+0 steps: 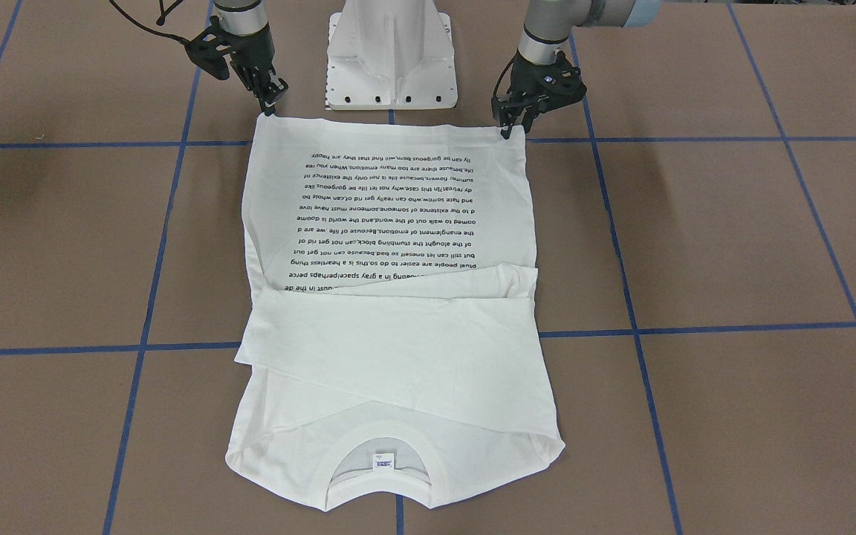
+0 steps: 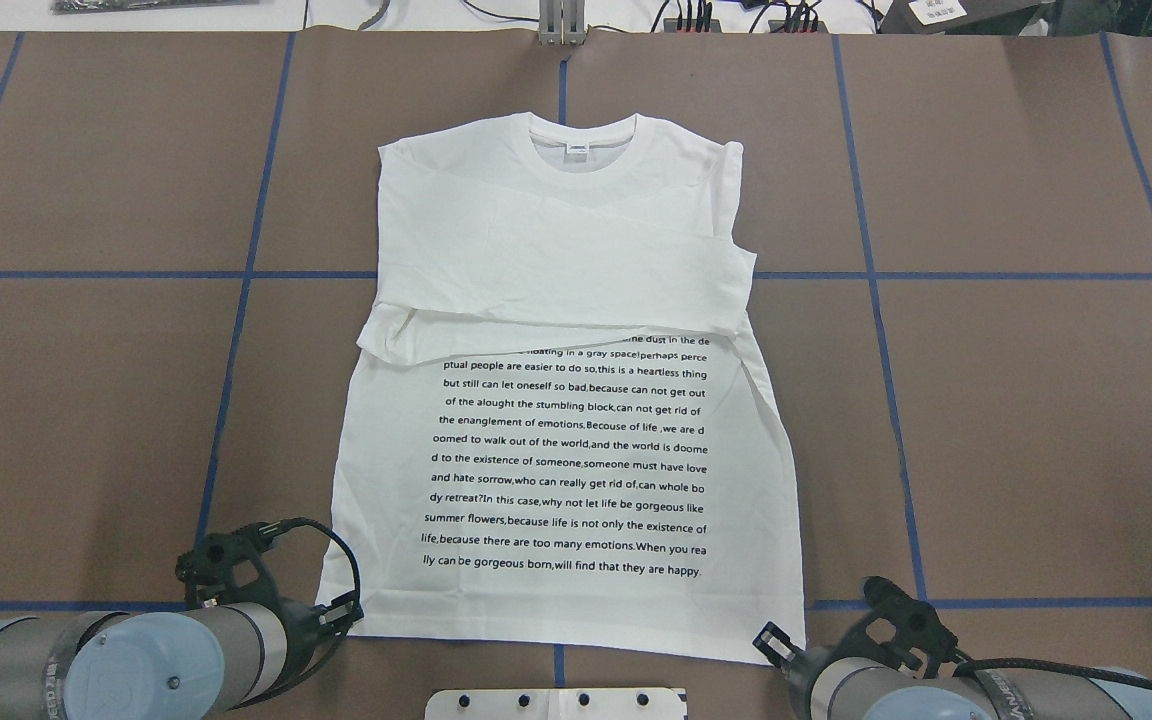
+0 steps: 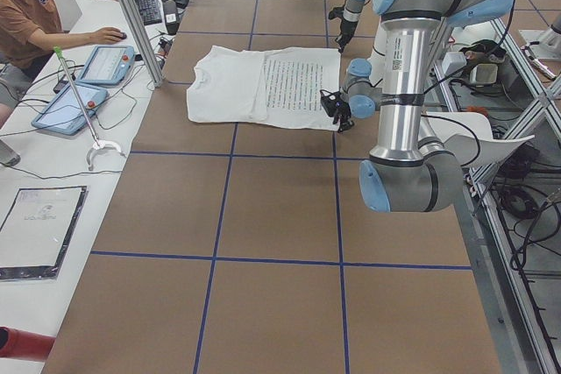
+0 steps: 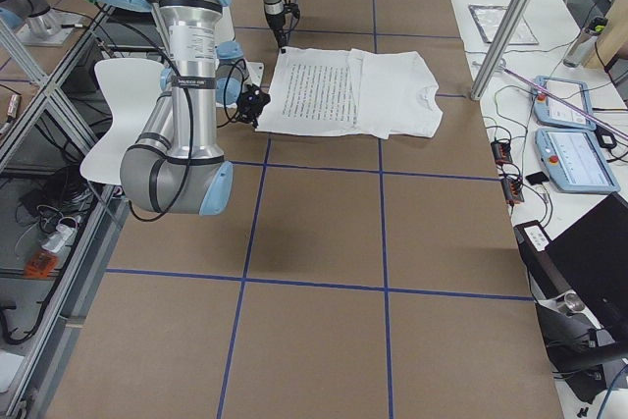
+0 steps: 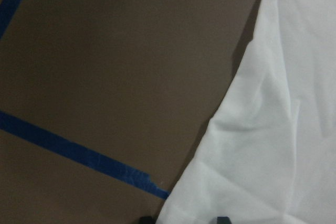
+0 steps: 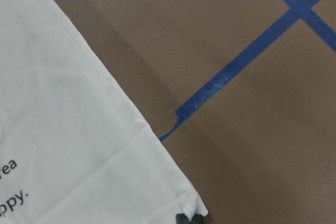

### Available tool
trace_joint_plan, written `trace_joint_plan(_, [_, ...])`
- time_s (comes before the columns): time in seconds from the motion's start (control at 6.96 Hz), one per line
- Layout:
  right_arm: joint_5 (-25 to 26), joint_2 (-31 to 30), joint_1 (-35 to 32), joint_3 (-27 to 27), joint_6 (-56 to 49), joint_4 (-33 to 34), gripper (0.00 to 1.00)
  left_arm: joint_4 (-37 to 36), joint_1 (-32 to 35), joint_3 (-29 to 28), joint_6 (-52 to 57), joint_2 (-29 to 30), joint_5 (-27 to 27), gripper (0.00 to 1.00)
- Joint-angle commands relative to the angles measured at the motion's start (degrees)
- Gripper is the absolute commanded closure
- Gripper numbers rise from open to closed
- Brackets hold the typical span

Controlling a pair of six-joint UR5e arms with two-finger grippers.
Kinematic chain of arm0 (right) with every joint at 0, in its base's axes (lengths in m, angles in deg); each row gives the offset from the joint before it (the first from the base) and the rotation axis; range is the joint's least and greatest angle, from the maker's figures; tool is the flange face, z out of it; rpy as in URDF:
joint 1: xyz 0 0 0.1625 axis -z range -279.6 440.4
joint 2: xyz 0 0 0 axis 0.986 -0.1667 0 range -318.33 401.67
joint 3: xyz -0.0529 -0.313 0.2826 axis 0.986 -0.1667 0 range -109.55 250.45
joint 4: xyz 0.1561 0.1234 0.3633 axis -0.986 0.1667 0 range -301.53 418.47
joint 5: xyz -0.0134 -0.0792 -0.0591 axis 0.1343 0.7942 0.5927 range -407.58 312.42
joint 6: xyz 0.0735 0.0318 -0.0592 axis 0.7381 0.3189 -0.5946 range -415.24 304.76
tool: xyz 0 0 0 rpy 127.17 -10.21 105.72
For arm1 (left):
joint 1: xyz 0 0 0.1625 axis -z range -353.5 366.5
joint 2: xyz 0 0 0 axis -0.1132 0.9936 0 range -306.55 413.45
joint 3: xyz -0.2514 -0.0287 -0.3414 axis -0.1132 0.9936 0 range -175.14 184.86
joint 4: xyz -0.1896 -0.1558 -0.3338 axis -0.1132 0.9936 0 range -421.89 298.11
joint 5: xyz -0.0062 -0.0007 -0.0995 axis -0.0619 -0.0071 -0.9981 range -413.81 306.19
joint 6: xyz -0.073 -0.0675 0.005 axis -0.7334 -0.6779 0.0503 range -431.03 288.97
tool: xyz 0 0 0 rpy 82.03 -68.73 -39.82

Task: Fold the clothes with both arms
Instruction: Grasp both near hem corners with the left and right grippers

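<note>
The white long-sleeved T-shirt [image 1: 398,349] lies flat on the brown table, text side up, with its sleeves folded across the chest and its collar [image 2: 581,150] far from the robot. My left gripper [image 1: 508,131] is down at one hem corner; in the left wrist view [image 5: 185,220] its fingertips stand apart with the shirt's edge [image 5: 273,156] between them. My right gripper [image 1: 272,108] is at the other hem corner; in the right wrist view [image 6: 189,219] its fingertips are together on the corner of the cloth [image 6: 68,129].
The white pedestal base [image 1: 391,59] stands just behind the hem, between the two arms. Blue tape lines [image 2: 246,275] grid the brown table. An operator [image 3: 26,15] sits with tablets [image 3: 70,107] beyond the collar end, past a metal post [image 3: 131,15].
</note>
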Motion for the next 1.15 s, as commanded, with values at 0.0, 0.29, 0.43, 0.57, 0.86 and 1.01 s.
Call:
trace_joint_plan(0.0, [0.12,0.09,0.05,0.00,0.00,0.00,1.00,-3.63,-0.69,3.51,-0.49,0.06,-0.01,1.00])
trace_joint_plan(0.29, [0.29,0.00,-0.13,0.26,0.00,-0.09,1.00,-9.36,-2.80,10.38,-2.58,0.15,-0.19,1.00])
trace_joint_plan(0.43, [0.38,-0.26,-0.13,0.35,0.00,-0.09,1.00,-9.38,-3.68,10.57,-4.25,0.32,-0.19,1.00])
trace_joint_plan(0.57, [0.30,-0.70,-0.21,2.00,0.00,0.00,1.00,-9.38,-4.56,11.18,-9.84,0.67,-0.10,1.00])
trace_joint_plan(0.86, [0.21,-3.25,-0.39,7.01,0.09,0.09,1.00,-13.83,-5.80,14.68,-10.78,1.63,-0.10,1.00])
trace_joint_plan(1.01, [-0.05,-2.65,-3.96,8.60,-0.35,0.00,1.00,-14.03,-4.40,16.36,-10.25,2.77,-0.10,1.00])
